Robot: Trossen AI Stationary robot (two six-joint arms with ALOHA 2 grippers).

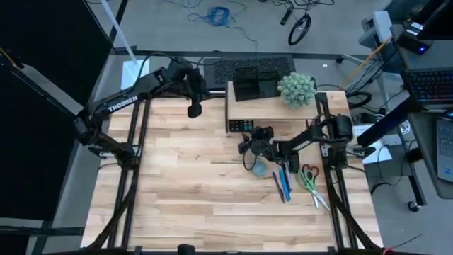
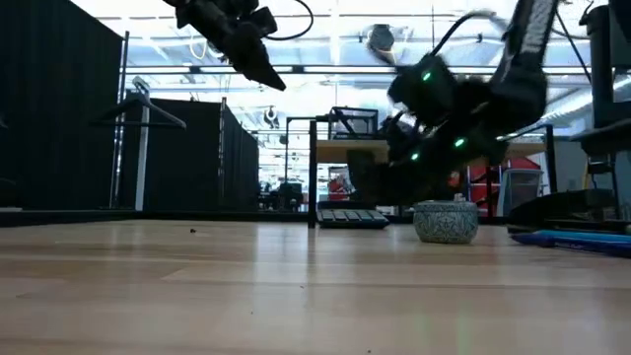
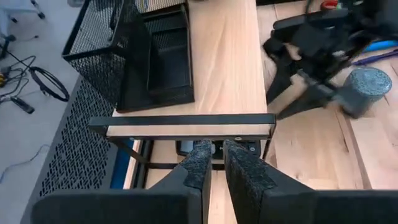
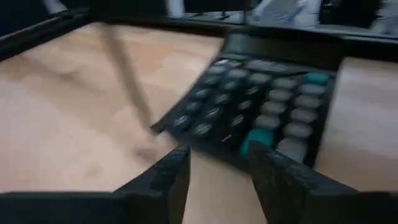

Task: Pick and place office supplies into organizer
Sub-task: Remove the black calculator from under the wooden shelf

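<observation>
Wooden tabletop (image 1: 191, 177), and nothing is filed yet — the organizer (image 1: 253, 88) on the riser (image 1: 269, 115) looks empty. Just right of the pot (image 1: 259, 168) lie the pens (image 1: 283, 184), then the scissors (image 1: 310, 183). Right gripper (image 1: 249, 145) hovers in front of the calculator, fingers spread, holding nothing. Left gripper (image 1: 194, 110) waits left of the organizer, fingers pressed together.

organizer (image 1: 249, 88): black mesh | pot (image 3: 365, 89): speckled blue-grey | pens (image 1: 283, 185): blue, dark | scissors (image 1: 310, 180): red/green handles
</observation>
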